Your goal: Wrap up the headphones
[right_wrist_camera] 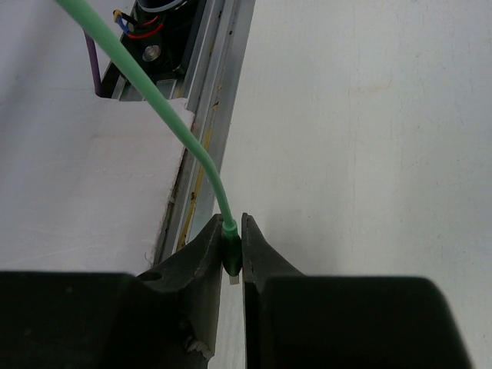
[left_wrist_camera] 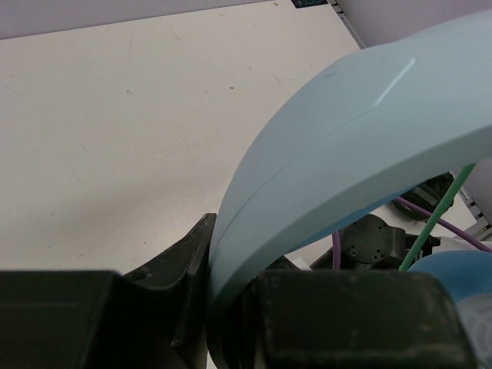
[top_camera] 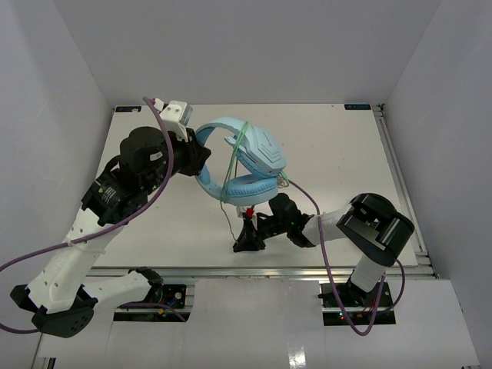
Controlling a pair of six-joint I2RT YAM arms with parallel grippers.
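Headphones [top_camera: 247, 157] are held up over the middle of the table [top_camera: 346, 154]. Left gripper [left_wrist_camera: 231, 307] clamps the wide headband [left_wrist_camera: 346, 154], jaws nearly closed on it. The cable [right_wrist_camera: 165, 108] loops over the earcups [top_camera: 265, 150] and drops toward the near table edge. There the right gripper [right_wrist_camera: 233, 246] pinches the cable at its plug [right_wrist_camera: 231, 254], jaws almost together, low over the table.

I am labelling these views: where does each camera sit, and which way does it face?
Top external: above and behind the robot, looking down on the table; left arm and right arm show, headphones between them.
Left wrist: on the left arm, facing along the left tool, shut on the headband.
Right wrist: facing down past the right tool, pinching the cable.
Shared: the green cable shows in all three.
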